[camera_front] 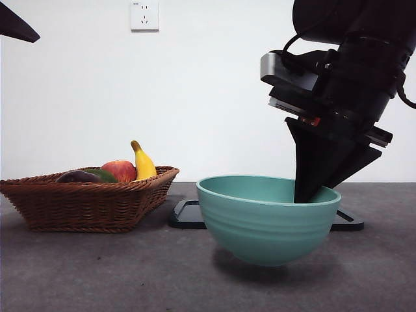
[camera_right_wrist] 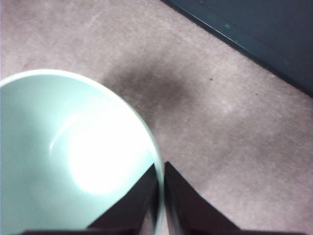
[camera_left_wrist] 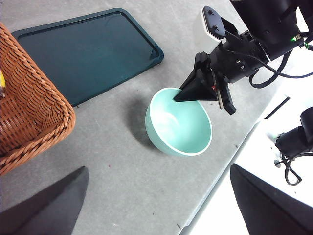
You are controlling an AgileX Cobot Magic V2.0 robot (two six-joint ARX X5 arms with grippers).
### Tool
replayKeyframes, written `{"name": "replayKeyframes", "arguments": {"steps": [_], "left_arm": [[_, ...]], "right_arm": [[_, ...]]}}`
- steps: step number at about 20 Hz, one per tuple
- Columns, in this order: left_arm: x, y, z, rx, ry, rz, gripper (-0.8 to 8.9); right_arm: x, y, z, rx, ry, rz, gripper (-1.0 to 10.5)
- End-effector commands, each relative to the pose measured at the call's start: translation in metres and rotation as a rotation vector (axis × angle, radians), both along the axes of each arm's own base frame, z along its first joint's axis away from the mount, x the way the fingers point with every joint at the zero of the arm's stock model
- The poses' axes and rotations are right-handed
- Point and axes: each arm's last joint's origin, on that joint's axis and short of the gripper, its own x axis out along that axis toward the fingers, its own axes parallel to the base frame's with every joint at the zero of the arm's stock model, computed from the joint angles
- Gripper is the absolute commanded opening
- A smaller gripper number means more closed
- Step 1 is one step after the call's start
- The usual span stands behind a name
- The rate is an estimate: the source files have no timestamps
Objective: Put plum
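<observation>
Grey table (camera_front: 97,273) under a white wall: right gripper (camera_right_wrist: 160,196) pinches the teal bowl's (camera_front: 268,224) rim; left gripper (camera_left_wrist: 156,205) gapes wide, empty.

My right claw (camera_front: 311,195) grips the bowl (camera_front: 266,221) rim; tray (camera_left_wrist: 88,54) behind it, basket (camera_front: 84,201) holding the plum (camera_front: 78,177) well left.

The plum (camera_front: 78,176), dark purple-maroon and glossy, lies low in the wicker basket (camera_front: 84,205) at the left of the bench, just beside the green fruit (camera_front: 103,175), only its rounded top showing above the rim.
</observation>
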Motion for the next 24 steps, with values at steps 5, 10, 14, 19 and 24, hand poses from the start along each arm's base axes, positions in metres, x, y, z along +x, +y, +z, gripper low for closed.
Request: {"name": "replayKeyframes", "arguments": {"steps": [5, 10, 14, 19, 24], "left_arm": [[0.001, -0.001, 0.006, -0.002, -0.027, -0.012, 4.63], [0.001, -0.001, 0.006, -0.002, -0.027, -0.012, 4.64], [0.001, -0.001, 0.006, -0.002, -0.027, -0.012, 4.64], [0.001, -0.001, 0.006, -0.002, -0.027, -0.012, 4.64], [0.001, -0.001, 0.006, -0.002, -0.027, -0.012, 4.64]], "right_arm": [[0.001, 0.008, -0.01, -0.025, 0.039, 0.016, 0.1], [0.002, 0.01, -0.015, -0.042, 0.042, 0.016, 0.1], [0.002, 0.011, -0.015, -0.038, 0.042, 0.012, 0.1], [0.002, 0.01, -0.014, -0.032, 0.042, 0.0, 1.7], [-0.004, 0.004, 0.014, 0.006, -0.034, -0.025, 1.7]]}}
